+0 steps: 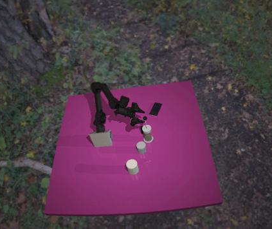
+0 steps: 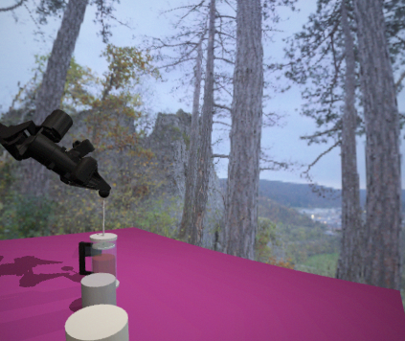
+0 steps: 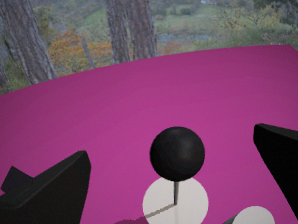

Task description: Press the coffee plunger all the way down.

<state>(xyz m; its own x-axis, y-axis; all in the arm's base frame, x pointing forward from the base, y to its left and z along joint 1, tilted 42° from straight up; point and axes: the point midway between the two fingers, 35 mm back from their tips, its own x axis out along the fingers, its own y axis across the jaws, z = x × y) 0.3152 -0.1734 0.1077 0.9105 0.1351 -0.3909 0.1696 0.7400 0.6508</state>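
The coffee press (image 1: 148, 136) (image 2: 104, 263) stands upright, with a clear body, brown contents, a white lid (image 3: 192, 201) and a black handle (image 2: 84, 259). Its thin rod rises high above the lid and ends in a round black knob (image 1: 145, 118) (image 2: 103, 193) (image 3: 177, 153). My gripper (image 1: 144, 117) (image 2: 108, 188) (image 3: 174, 147) is wide open and empty, tilted downward. Its fingertips are at about the knob's height in the exterior view. In the wrist view the knob shows between the two fingers, with space on both sides; whether it is level with the tips is hard to tell.
A grey cylinder (image 1: 141, 148) (image 2: 99, 292) stands close to the press, and a cream cylinder (image 1: 132, 167) (image 2: 97, 327) stands farther from it. A flat black slab (image 1: 155, 109) lies beyond the press. A pale block (image 1: 101, 139) is at the arm's foot on the magenta table (image 1: 176, 180).
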